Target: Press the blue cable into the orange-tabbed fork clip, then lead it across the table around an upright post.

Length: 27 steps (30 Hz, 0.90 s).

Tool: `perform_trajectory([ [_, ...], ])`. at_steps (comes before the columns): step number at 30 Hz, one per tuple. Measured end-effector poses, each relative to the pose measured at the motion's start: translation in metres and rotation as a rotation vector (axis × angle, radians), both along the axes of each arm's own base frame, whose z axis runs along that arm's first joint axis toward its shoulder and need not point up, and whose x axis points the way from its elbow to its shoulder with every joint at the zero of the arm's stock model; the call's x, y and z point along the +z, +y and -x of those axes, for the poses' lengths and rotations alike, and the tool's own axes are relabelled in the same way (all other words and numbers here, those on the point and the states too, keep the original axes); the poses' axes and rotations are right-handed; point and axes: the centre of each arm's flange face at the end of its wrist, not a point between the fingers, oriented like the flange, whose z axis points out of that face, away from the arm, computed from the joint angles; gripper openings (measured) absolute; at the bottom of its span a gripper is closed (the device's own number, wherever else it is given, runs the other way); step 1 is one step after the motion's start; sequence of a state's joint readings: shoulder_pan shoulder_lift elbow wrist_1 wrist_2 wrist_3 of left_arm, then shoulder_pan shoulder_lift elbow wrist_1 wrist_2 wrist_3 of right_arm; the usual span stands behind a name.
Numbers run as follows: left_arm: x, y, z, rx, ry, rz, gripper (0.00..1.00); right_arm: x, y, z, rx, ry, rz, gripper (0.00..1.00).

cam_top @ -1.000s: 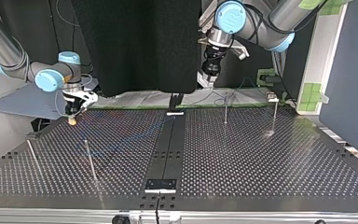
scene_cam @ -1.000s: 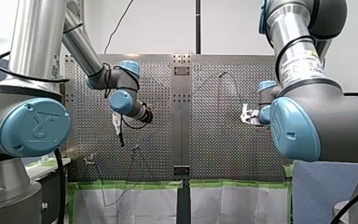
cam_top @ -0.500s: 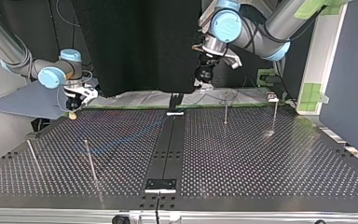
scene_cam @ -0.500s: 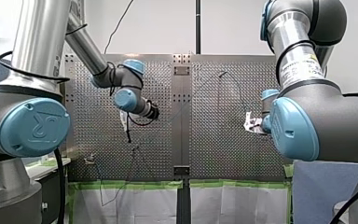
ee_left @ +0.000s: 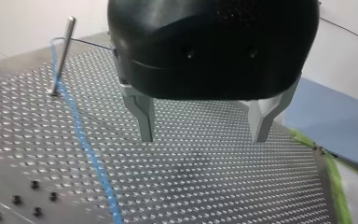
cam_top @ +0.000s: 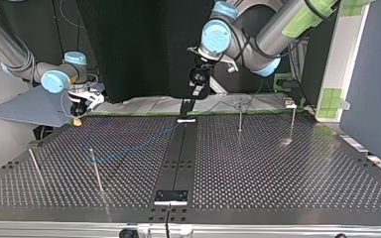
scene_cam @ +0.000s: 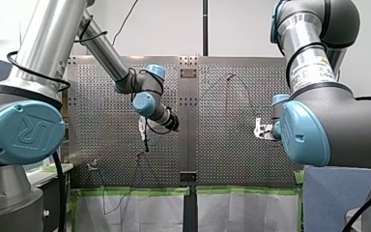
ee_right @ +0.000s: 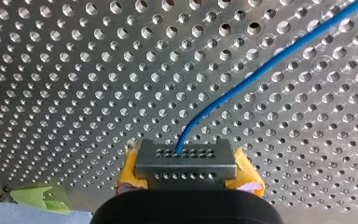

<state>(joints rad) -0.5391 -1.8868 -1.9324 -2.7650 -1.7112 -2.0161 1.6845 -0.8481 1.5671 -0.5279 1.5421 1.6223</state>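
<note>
My left gripper (ee_left: 203,137) is hovering just above the perforated tabletop (ee_left: 223,186), its two metal fingers (ee_left: 144,116) standing wide apart and gripping nothing. My right gripper (ee_right: 186,158) is sitting low over the same tabletop, its yellow pads (ee_right: 248,173) gripping a grey block at the end of the blue cable (ee_right: 261,70). The cable is emerging from between them and curving away ahead of the gripper across the holes. Beside my left gripper, clear of its fingers, the cable is lying on the tabletop and reaching an upright post (ee_left: 62,56) that is standing ahead of the gripper and off to one side. The two grippers are working well apart.
</note>
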Motion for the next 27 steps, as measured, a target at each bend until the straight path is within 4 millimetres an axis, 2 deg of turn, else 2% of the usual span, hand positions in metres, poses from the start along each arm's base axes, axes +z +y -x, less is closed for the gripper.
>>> perform_trajectory([
  [14, -0.029, -0.063, 0.019, -0.065, 0.103, -0.089, 1.00, 0.000, -0.001, 0.001, 0.001, 0.013, 0.008, 0.00],
  [20, -0.039, -0.076, 0.015, -0.059, 0.136, -0.128, 1.00, 0.000, -0.001, 0.001, 0.003, 0.014, 0.008, 0.00],
  [27, -0.026, -0.079, 0.001, -0.023, 0.136, -0.145, 1.00, 0.000, -0.001, 0.001, 0.005, 0.016, 0.007, 0.00],
])
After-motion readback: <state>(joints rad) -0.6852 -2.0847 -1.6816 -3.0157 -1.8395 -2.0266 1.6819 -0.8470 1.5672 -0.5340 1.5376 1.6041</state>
